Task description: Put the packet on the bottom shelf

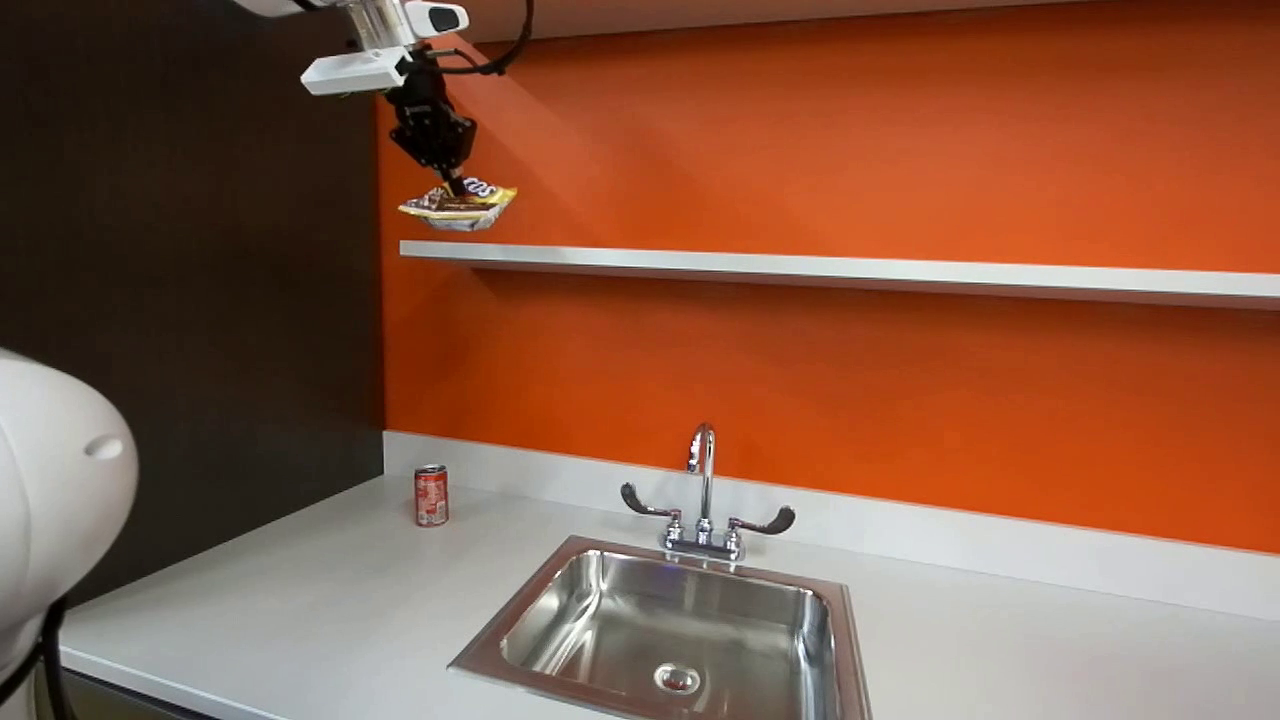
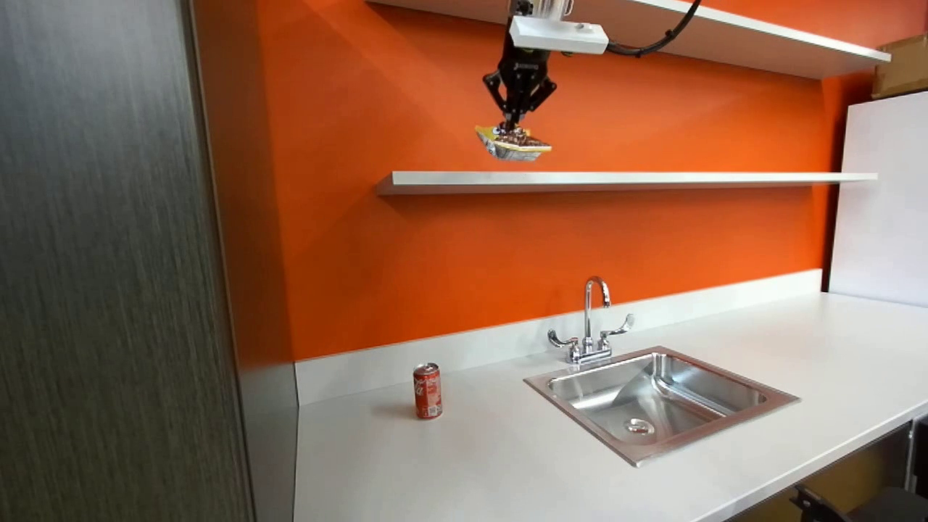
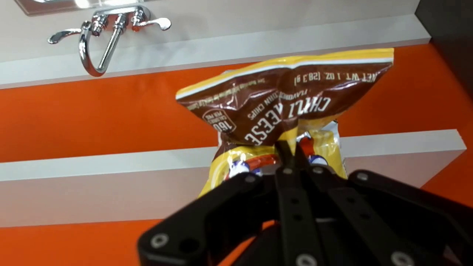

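Packet of chili cheese corn chips (image 3: 281, 99) puckers like a bow tie in my gripper (image 3: 291, 146), clenched on its middle, higher than the slab-like lower wall shelf (image 2: 631, 177), near its end corner by the side panel (image 1: 200, 280); whether it hangs past the front edge I cannot tell. If I let go short of that edge, it would likely topple onto the pale countertop (image 1: 300, 590); advancing too low could snag its underside. Pinched narrowly, its glossy film may slip. Behind, smooth orange wall (image 1: 850, 420); below, arched chrome faucet (image 1: 706, 490), steel sink (image 1: 508, 620).
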Controlling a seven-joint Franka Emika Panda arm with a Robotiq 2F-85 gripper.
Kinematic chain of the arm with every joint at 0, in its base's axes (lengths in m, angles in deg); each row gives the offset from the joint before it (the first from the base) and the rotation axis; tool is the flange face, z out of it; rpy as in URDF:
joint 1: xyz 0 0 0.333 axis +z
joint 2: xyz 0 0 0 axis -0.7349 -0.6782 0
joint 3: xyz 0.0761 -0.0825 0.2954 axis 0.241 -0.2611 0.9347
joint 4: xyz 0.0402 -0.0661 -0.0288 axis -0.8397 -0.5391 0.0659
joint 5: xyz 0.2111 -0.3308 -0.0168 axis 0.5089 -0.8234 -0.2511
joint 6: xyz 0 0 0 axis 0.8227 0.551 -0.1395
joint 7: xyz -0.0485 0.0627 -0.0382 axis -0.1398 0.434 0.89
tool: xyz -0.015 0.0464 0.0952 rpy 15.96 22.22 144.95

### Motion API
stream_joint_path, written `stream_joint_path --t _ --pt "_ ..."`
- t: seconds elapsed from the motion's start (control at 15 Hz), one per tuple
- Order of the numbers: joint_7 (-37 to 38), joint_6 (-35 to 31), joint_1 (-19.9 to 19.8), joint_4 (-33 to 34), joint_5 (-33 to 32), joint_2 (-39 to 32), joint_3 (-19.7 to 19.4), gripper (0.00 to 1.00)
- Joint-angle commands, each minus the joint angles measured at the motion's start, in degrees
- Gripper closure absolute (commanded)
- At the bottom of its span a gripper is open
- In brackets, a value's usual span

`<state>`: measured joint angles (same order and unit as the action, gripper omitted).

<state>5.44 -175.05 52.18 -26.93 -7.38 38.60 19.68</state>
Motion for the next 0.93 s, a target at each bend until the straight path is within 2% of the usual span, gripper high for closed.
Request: stream_joint_path --t 0.0,0.4,0.87 --pt "0.1 1.8 -2.1 9.5 -2.7 -8.2 1.2 1.0" --pt "0.4 1.8 -0.7 18.8 -4.3 -16.6 0.1 1.0" --pt "0.5 0.8 1.0 26.6 -5.3 -22.9 -0.9 1.0"
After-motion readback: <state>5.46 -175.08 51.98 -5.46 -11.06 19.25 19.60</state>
